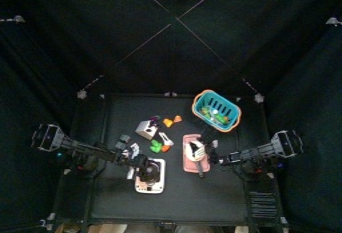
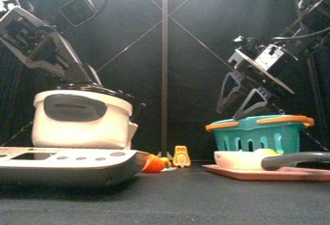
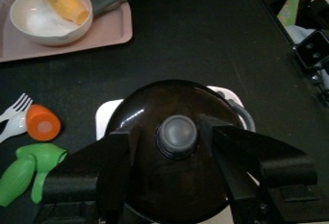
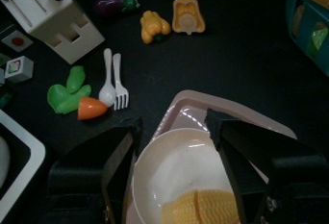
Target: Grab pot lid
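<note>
The pot lid (image 3: 167, 98) is a black dome with a grey knob (image 3: 176, 132). It sits on a white pot (image 2: 84, 123), which stands on a white cooker base (image 2: 65, 161) at the table's front left. My left gripper (image 3: 176, 137) hangs right over the lid, open, with one jaw on each side of the dome and the knob between them. From above, the lid (image 1: 150, 174) lies under that arm. My right gripper (image 4: 176, 130) stands open above a white saucepan (image 4: 193, 175) on a pink tray (image 4: 180, 108).
A teal basket (image 2: 261, 132) stands at the back right. On the table between the arms lie a toy carrot (image 3: 45, 122), a green pepper (image 3: 29, 165), a white fork (image 4: 113, 79), a white knife block (image 4: 52, 16) and small yellow toys (image 4: 154, 24).
</note>
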`<state>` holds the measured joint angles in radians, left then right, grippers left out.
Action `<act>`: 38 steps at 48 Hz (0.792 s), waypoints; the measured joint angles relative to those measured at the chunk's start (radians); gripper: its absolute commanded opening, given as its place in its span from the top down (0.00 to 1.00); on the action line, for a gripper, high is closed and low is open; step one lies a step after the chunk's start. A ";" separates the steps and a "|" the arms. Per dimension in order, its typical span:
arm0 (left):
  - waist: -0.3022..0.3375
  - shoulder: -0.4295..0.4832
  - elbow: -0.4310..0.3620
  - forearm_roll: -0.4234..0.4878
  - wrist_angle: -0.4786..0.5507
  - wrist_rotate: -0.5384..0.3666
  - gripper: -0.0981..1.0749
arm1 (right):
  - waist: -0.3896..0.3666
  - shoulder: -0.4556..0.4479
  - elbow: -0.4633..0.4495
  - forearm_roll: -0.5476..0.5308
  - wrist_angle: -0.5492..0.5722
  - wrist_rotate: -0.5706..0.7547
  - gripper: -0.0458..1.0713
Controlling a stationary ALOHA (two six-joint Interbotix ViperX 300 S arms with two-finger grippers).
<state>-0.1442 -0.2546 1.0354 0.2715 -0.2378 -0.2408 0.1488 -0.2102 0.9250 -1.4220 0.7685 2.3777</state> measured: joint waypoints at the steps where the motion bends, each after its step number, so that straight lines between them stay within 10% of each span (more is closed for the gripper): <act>1: 0.000 0.002 0.002 0.000 0.000 0.002 0.16 | 0.000 0.000 0.000 0.000 0.000 0.000 0.16; 38: -0.006 -0.037 0.000 0.000 0.011 0.000 0.34 | -0.002 0.000 0.009 0.018 0.015 0.000 0.16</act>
<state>-0.1503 -0.2915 1.0354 0.2715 -0.2270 -0.2408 0.1473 -0.2102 0.9342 -1.4036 0.7839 2.3777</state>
